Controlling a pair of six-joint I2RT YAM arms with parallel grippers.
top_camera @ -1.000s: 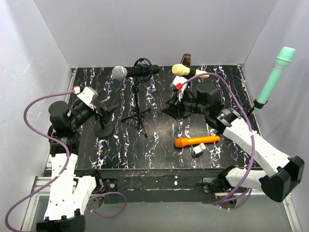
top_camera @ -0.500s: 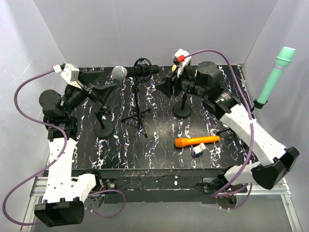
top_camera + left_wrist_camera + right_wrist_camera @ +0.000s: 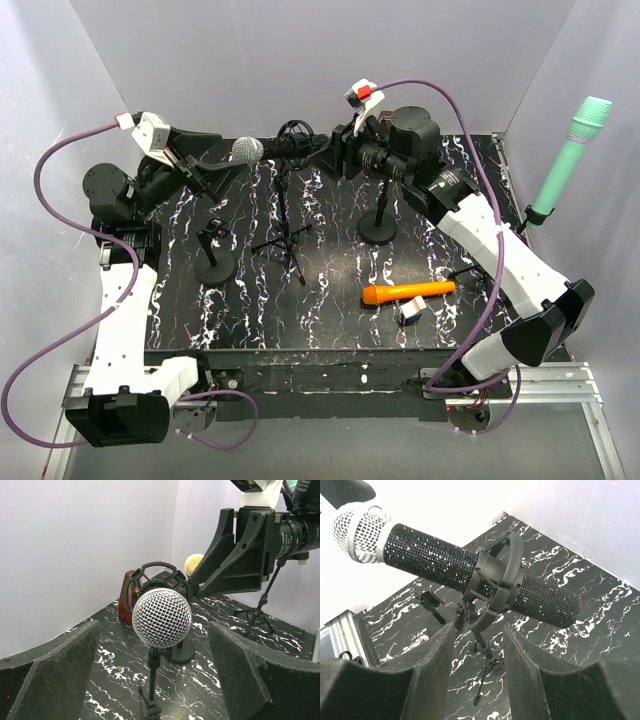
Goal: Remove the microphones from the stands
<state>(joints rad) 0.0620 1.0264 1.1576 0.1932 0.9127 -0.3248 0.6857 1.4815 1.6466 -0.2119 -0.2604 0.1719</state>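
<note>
The microphone point(image 3: 262, 149) has a silver mesh head and a glittery black body. It lies level in a black shock mount point(image 3: 293, 134) on top of the tripod stand point(image 3: 285, 238). My left gripper point(image 3: 218, 158) is open and faces the mesh head point(image 3: 161, 617), which sits in front of its two spread fingers point(image 3: 55, 680) without touching them. My right gripper point(image 3: 335, 155) is open at the tail side. In the right wrist view the black body point(image 3: 430, 560) and the mount point(image 3: 497, 580) sit just above its fingertips point(image 3: 445, 640), with the stand pole point(image 3: 485, 645) between them. Nothing is held.
A round-base stand point(image 3: 378, 228) is under the right arm and another with a bare clip point(image 3: 213, 262) is near the left arm. An orange microphone point(image 3: 408, 292) and a small box point(image 3: 411, 311) lie at the front. A green microphone point(image 3: 570, 160) leans by the right wall.
Both arms have lifted higher and swung to the microphone on the tripod. The left gripper came up to its head, and the right left the round-base stand for its tail.
</note>
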